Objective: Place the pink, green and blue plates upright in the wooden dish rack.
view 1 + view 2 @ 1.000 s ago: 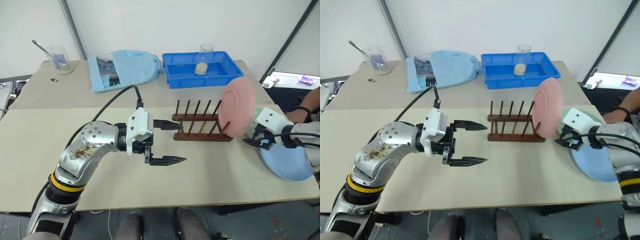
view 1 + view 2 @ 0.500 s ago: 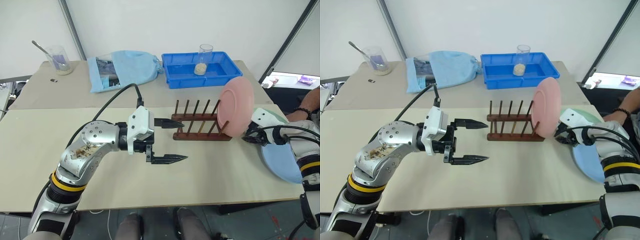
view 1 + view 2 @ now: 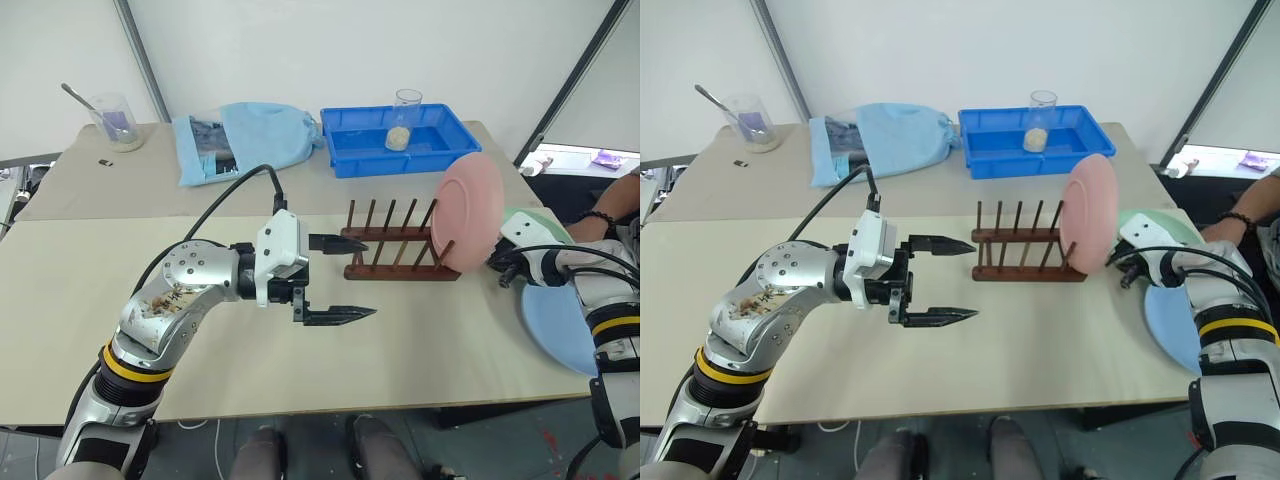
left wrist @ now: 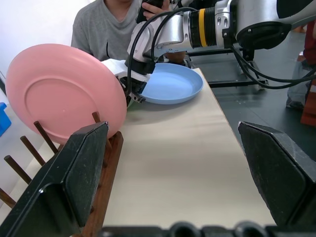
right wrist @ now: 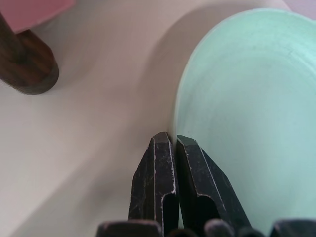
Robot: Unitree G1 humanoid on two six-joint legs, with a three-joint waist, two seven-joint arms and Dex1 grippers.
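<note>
Since one second ago the right hand (image 5: pixel 170 140) has closed its two fingers together at the rim of the green plate (image 5: pixel 252 103), which lies flat on the bench (image 3: pixel 420 340); whether the rim is pinched between them I cannot tell. Just beside it the blue plate (image 3: pixel 556 325) also lies flat. Nearer the middle, the left hand (image 3: pixel 338 280) has not moved and hovers wide open, holding nothing. Behind it the pink plate (image 3: pixel 468 226) stands upright at the right end of the wooden rack (image 3: pixel 385 262).
</note>
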